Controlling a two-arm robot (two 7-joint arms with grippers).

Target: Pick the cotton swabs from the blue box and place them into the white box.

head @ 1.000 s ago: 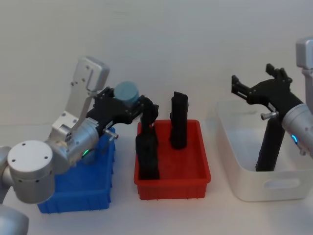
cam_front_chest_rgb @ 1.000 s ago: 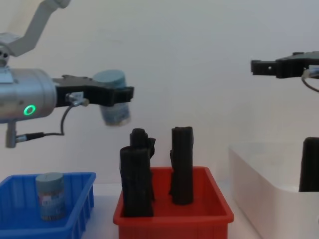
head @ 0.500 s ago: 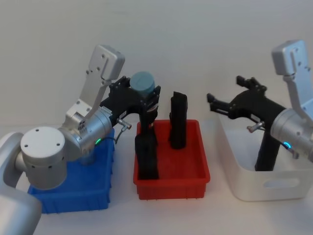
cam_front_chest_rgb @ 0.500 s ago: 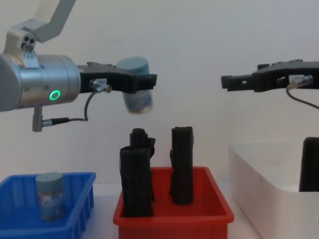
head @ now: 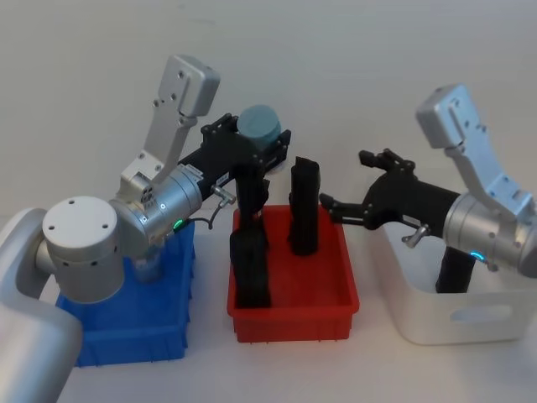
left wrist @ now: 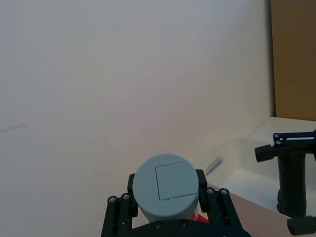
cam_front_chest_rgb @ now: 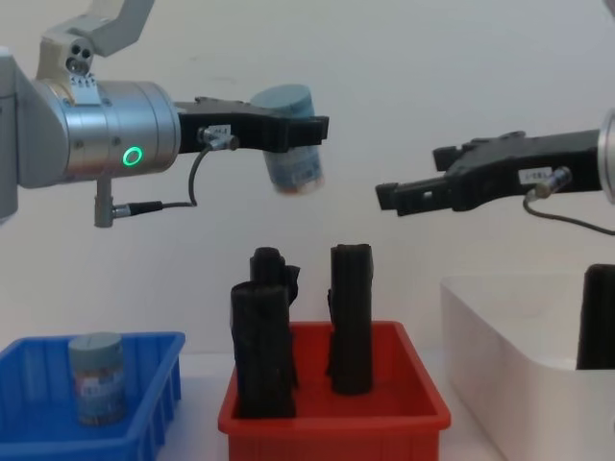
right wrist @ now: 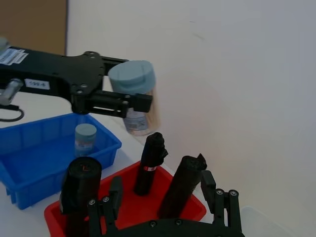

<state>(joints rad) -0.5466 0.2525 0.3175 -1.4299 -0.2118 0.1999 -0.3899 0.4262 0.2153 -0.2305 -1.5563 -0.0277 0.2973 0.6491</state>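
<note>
1 cotton swabs jar point(head: 258, 124) hangs upper middle in the head view, clamped in the left tool point(head: 256, 141) above the red bin point(head: 294, 321). The right tool point(head: 344, 179) gapes open near it. I'm guessing a handoff, since the white box point(head: 436, 326) sits far right. A 2nd jar point(cam_front_chest_rgb: 96, 377) waits in the blue box point(head: 126, 340).

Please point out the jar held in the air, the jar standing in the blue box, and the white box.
Held jar point(cam_front_chest_rgb: 296, 171), chest view, clear body below the lid.
Standing jar point(cam_front_chest_rgb: 96, 379), chest view, its label band.
White box point(cam_front_chest_rgb: 519, 384), chest view, its outer wall.
</note>
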